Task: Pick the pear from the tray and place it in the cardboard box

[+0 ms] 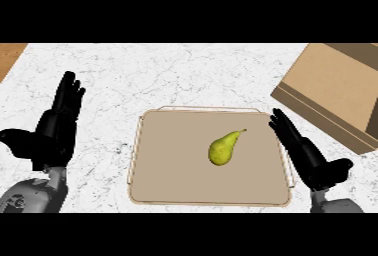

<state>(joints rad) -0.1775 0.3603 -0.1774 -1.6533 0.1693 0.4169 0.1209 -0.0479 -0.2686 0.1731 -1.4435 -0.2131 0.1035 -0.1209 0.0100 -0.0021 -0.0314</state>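
Note:
A yellow-green pear lies on its side in the middle of a beige tray, stem pointing up and to the right. My right hand is open at the tray's right rim, fingers straight, a short way right of the pear and not touching it. A cardboard box sits at the upper right, beyond that hand. My left hand rests open over the counter left of the tray, fingers pointing up.
The white marble counter stretches behind and around the tray. A strip of wooden surface shows at the upper left corner.

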